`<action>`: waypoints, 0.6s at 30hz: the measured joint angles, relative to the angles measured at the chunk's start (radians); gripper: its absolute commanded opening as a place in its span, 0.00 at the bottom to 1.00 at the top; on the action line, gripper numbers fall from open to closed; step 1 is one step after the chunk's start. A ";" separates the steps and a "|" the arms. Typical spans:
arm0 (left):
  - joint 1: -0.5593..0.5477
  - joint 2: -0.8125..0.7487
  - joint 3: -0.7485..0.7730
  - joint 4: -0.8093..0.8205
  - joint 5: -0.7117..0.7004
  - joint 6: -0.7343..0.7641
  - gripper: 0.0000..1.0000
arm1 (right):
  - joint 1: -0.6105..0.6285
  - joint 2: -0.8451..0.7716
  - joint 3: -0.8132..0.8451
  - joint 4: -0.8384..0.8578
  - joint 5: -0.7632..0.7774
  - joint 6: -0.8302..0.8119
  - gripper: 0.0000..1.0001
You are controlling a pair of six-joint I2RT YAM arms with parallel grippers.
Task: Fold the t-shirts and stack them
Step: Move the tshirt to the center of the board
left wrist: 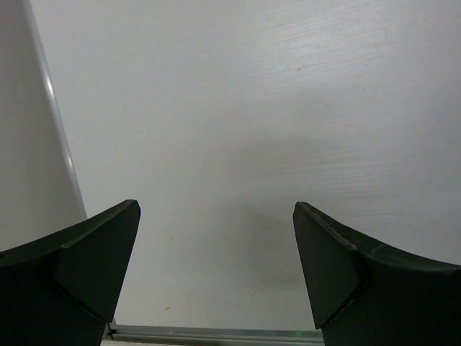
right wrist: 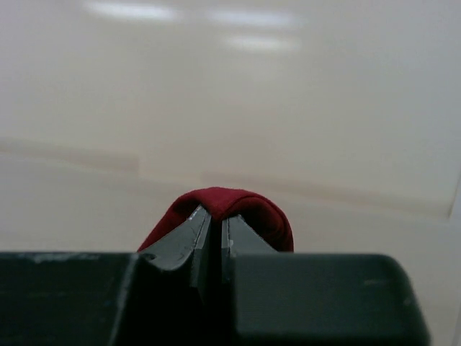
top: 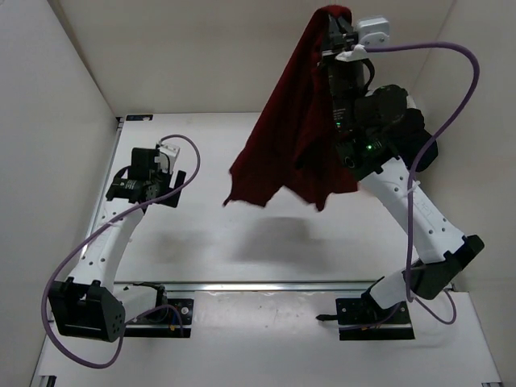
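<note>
A dark red t-shirt (top: 290,137) hangs high above the table, bunched into long folds, its lower edge well clear of the surface. My right gripper (top: 332,18) is shut on its top, raised near the back wall. In the right wrist view the red cloth (right wrist: 241,205) drapes over the closed fingertips of that gripper (right wrist: 215,220). My left gripper (top: 171,158) stays low at the left of the table, open. Its two dark fingers (left wrist: 94,267) frame only bare white tabletop around the left gripper (left wrist: 216,216). A black t-shirt is partly in view behind the right arm.
White walls close in the table on the left, back and right. A metal rail (top: 266,285) runs along the near edge by the arm bases. The shirt's shadow (top: 274,238) lies mid-table. Purple cables (top: 451,97) loop off both arms.
</note>
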 measured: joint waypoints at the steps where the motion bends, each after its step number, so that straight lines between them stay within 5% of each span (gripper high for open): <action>1: 0.004 0.000 0.008 0.006 -0.012 0.002 0.99 | -0.004 -0.003 -0.023 -0.021 0.022 0.023 0.00; 4: 0.010 0.000 0.045 0.021 -0.039 0.016 0.99 | -0.021 0.005 -0.092 -0.131 0.082 0.109 0.08; 6: 0.010 0.000 0.066 0.032 -0.048 0.027 0.99 | -0.038 0.023 -0.123 -0.216 0.092 0.182 0.41; 9: -0.001 0.009 0.082 0.036 -0.049 0.042 0.98 | -0.085 0.065 -0.175 -0.342 0.069 0.278 0.67; 18: -0.091 0.082 0.081 -0.024 -0.006 0.067 0.98 | -0.183 0.122 -0.381 -0.670 -0.039 0.411 0.88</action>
